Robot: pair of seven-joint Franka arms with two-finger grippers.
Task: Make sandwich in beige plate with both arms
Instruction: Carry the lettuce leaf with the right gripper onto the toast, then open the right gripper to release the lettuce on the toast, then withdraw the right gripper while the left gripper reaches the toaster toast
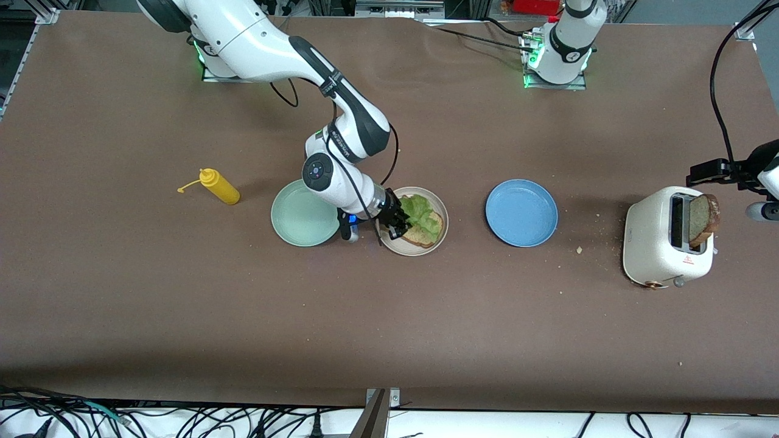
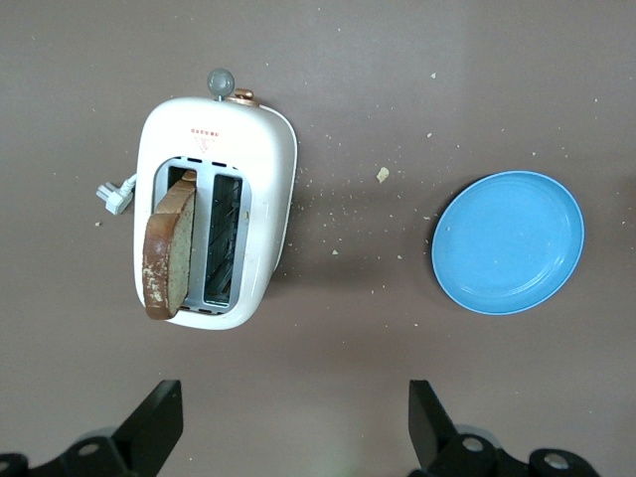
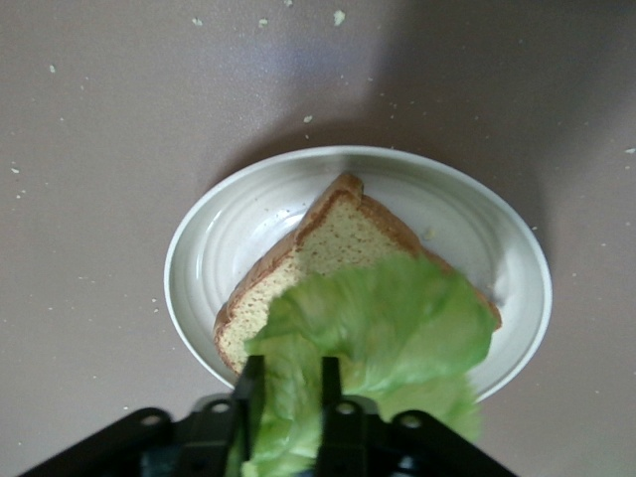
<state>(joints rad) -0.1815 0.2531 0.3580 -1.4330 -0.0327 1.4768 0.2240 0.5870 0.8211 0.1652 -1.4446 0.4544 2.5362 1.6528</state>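
Lettuce going onto the bread; the second slice is waiting in the toaster.

Toward the right arm's end of the tabletop, beside the mint-green plate (image 1: 303, 214), the right gripper (image 1: 397, 226) is sitting low over the rim of the beige plate (image 1: 443, 214), its fingers (image 3: 250, 390) opening to let go of one edge of the lettuce leaf (image 3: 383, 333), which is draping across the bread slice (image 3: 328, 248) lying flat in that plate. Past the blue plate (image 1: 521, 212), near the edge at the left arm's end, the left gripper (image 2: 293, 422) is hovering with jaws spread wide and empty above the toaster (image 1: 666, 243). Its toast slice (image 2: 169, 253) is standing upright in a slot, straight below the left claw, so the left arm looks far nearer to it.
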